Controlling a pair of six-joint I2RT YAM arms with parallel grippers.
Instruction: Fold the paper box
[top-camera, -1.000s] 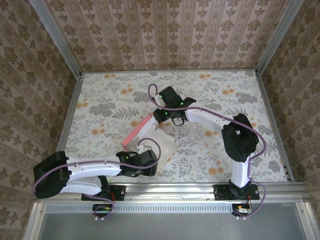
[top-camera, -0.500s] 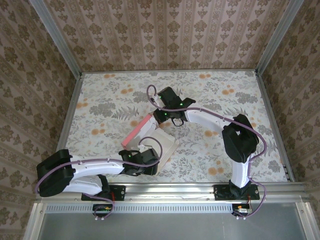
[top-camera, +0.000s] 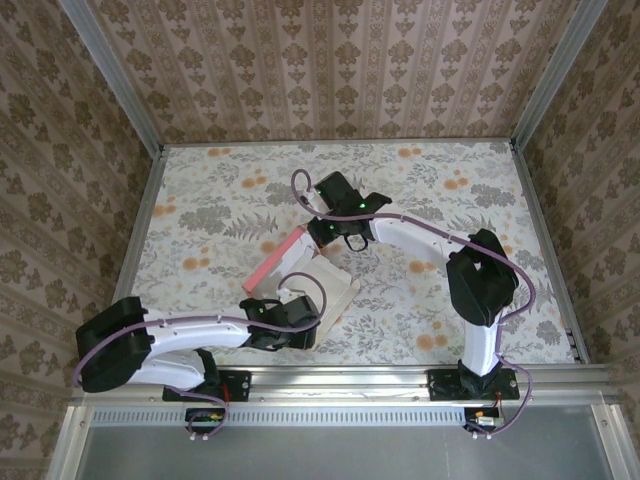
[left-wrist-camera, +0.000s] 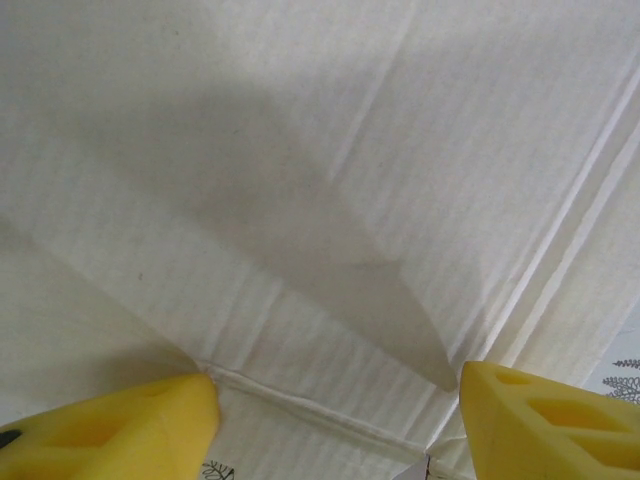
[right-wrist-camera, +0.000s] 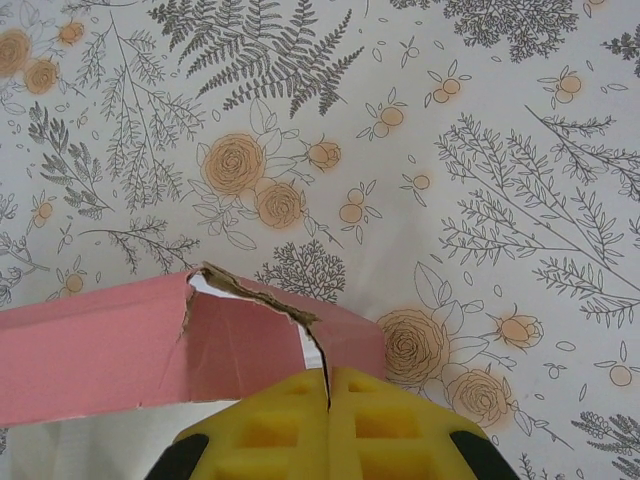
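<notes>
A: Change since a second ago?
B: Logged small rightward creep in left elbow; nothing else shifted.
A: Counts?
B: Tallied one paper box, centre of table, between two arms.
A: Poses, tools?
B: Found left gripper spread apart against pale inner face, forearm low along near edge; right gripper clenched on pink wall, arm bent leftward.

Item: paper box. Pink thin card outside, pale whitish ribbed inside with fold creases. Partly folded: one long pink wall stands raised along its left side, the top rim torn and buckled near the far end. Lies diagonally near the middle of the floral tabletop.
</notes>
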